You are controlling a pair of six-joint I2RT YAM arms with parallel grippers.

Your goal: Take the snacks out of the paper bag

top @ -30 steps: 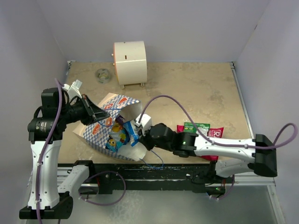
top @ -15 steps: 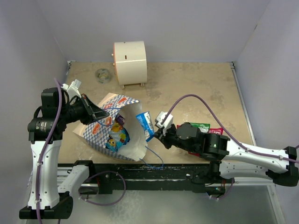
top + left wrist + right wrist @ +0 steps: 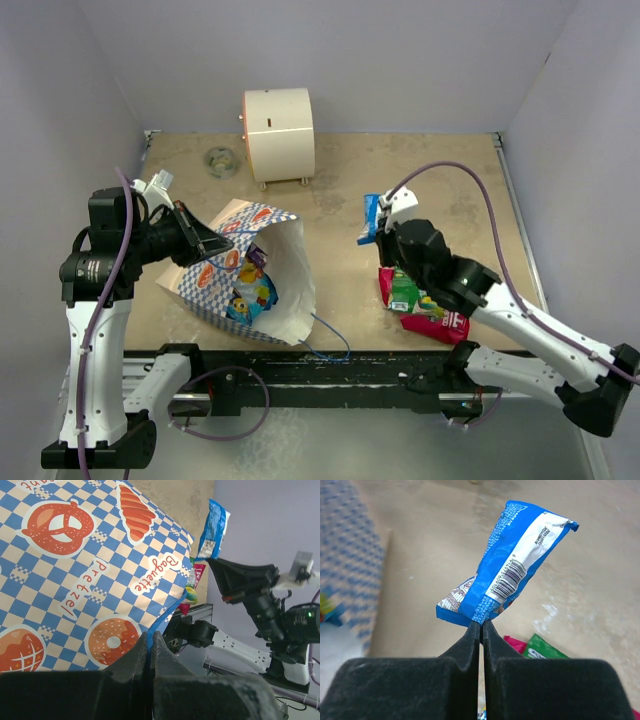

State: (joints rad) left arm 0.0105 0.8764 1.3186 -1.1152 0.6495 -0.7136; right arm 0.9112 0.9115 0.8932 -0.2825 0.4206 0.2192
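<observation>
The checkered paper bag (image 3: 225,275) lies on its side at the left, mouth toward the right, with colourful snacks (image 3: 250,290) inside. My left gripper (image 3: 215,248) is shut on the bag's blue cord handle. My right gripper (image 3: 372,232) is shut on a blue snack packet (image 3: 507,577) and holds it in the air right of the bag; the packet also shows in the top view (image 3: 370,218). Green (image 3: 404,290) and red (image 3: 438,320) packets lie on the table under the right arm.
A cream cylindrical box (image 3: 278,134) stands at the back. A small round grey object (image 3: 220,160) lies to its left. Walls close in the table on three sides. The bag's other blue cord handle (image 3: 330,345) trails by the near edge.
My right gripper pulled the blue packet out of the bag's mouth and carried it right and up, away from the bag. The left gripper stayed still on the bag.
</observation>
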